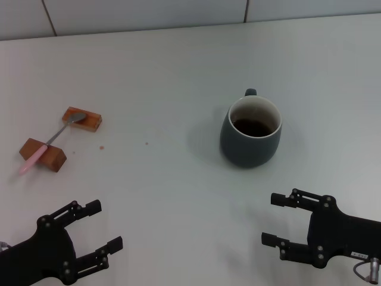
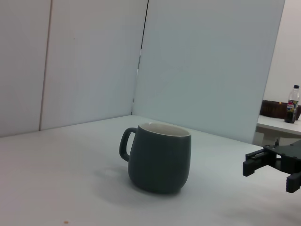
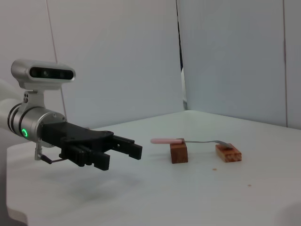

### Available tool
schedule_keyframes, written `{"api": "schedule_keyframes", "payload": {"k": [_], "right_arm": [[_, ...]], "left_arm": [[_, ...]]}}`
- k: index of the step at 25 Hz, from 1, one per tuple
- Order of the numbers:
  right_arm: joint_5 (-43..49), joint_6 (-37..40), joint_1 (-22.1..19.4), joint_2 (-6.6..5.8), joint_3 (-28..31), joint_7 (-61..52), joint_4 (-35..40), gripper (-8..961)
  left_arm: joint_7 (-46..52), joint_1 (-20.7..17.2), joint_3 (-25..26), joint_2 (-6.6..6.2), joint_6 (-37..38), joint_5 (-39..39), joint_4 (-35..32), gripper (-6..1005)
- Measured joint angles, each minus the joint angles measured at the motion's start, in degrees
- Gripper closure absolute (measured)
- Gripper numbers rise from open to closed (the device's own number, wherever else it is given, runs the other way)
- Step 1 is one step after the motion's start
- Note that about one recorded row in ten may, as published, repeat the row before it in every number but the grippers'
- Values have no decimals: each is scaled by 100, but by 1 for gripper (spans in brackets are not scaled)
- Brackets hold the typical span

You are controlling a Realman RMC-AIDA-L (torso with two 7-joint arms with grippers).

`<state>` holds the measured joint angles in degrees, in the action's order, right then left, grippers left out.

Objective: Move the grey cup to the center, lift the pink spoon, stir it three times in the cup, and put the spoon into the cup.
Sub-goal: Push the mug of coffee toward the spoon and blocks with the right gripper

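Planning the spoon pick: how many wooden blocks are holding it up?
2. One block sits under the spoon's bowl; the other block sits nearer the robot, under its pink handle. None appear hidden.

We've got a plain white table (image 1: pixel 149 196) here with white panel walls (image 2: pixel 94 61) behind it, a dark seam running up where two panels meet. Over on the robot's left sit two small brown wooden blocks, one nearer (image 1: pixel 42 154) and one a bit farther back (image 1: pixel 83 118), set apart from each other. There are a couple of tiny reddish specks (image 1: pixel 102 146) on the table between the blocks and the middle. Off past the table edge we can spot a second surface with a dark bottle (image 2: pixel 292 104) with a blue cap standing on it, next to something brown we can't make out.
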<state>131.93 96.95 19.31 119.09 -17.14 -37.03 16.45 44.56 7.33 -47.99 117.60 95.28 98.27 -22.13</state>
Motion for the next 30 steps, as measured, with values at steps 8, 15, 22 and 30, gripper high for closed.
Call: {"api": "schedule_keyframes", "payload": {"k": [8, 15, 22, 30], "right_arm": [[0, 19, -17, 0, 0, -21, -2, 193], [0, 36, -24, 0, 0, -23, -2, 192], [-8, 43, -34, 0, 2, -25, -25, 194], [-823, 285, -276, -5, 376, 809, -406, 298]], "left_arm": [[0, -11, 0, -1, 20, -1, -2, 189], [-11, -12, 0, 5, 19, -2, -2, 189], [-24, -21, 0, 14, 30, -1, -2, 190], [-26, -21, 0, 17, 51, -1, -1, 191]]}}
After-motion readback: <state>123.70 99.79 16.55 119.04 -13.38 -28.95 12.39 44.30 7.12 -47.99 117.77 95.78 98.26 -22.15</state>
